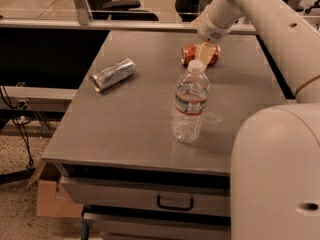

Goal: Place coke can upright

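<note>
A white robot arm (260, 15) reaches down from the upper right over a grey tabletop (130, 129), its tool (205, 51) hanging low at the far side, right at the coke can (188, 54). The red can lies on its side near the tabletop's back edge, with the tool's pale yellow tip across its middle, so only the 2 ends of the can show. Whether the tool is released, clenched or grasping the can cannot be told from here.

Well in front of the can stands 1 clear water bottle (190, 106), upright, its white cap overlapping the can's lower edge from this angle. Well apart to the left, a silver can (112, 74) lies on its side, its open end turned toward the tabletop's left edge.

Under the tabletop, a drawer (150, 199) with a dark handle faces the room. A cardboard box (50, 200) sits on the floor at the lower left. The robot's rounded white body (277, 179) fills the lower right corner.
</note>
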Available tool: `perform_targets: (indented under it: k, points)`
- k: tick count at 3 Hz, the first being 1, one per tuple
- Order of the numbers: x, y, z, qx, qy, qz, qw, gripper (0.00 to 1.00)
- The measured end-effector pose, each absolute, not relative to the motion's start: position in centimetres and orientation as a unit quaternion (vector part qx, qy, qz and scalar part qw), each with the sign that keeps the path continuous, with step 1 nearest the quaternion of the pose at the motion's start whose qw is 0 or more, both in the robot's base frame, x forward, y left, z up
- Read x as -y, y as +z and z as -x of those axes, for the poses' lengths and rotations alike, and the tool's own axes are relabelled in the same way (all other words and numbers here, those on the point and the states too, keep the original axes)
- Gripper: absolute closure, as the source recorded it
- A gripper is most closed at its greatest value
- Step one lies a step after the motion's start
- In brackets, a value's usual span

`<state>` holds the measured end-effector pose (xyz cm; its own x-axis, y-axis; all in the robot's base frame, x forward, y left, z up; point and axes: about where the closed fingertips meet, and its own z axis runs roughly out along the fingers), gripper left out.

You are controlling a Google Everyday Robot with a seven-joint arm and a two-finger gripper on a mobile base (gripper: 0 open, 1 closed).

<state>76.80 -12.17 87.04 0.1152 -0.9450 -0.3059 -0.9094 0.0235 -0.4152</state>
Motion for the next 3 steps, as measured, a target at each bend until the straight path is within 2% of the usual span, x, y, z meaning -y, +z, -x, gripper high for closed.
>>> perform_targets:
  k: [1,2,3]
  points:
    - [12.45,85.79,-76.91,-0.670,-0.033,0.699,0.248,0.01]
    - [12.30,85.53,-76.86,-0.666,-0.032,0.706,0.241,0.29]
    - [12.18,85.62,-76.83,-0.662,-0.034,0.710,0.238,0.54]
